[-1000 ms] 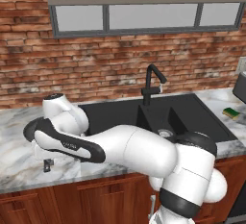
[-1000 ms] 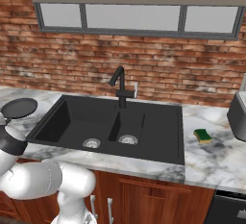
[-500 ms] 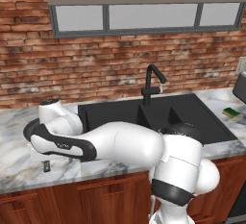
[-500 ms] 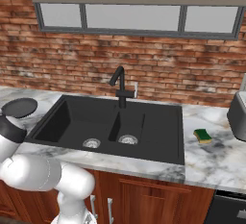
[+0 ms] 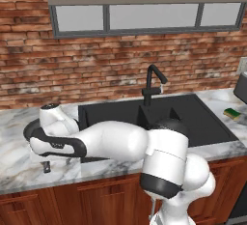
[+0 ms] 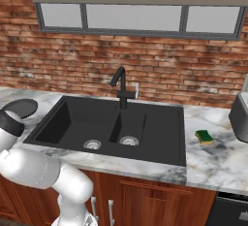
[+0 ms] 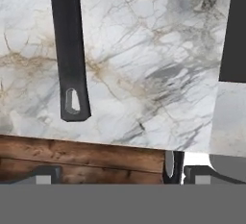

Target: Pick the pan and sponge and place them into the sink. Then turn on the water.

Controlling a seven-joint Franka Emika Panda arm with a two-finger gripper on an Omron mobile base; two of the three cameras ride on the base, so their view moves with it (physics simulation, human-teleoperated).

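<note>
Below, straight black pan (image 7: pixel 70 50) handle crosses veined marble counter (image 7: pixel 144 64).

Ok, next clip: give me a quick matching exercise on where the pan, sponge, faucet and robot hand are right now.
Things:
1. round dark frying pan
2. yellow-and-green rectangular sponge
3. black gooseneck faucet
4. robot's hand

Places:
A. marble counter right of the black double-basin sink
B. open, over the counter's front edge beside the pan handle
C. behind the sink's divider
D. marble counter left of the sink

Pairs: 1-D, 2-A, 3-C, 4-B
</note>
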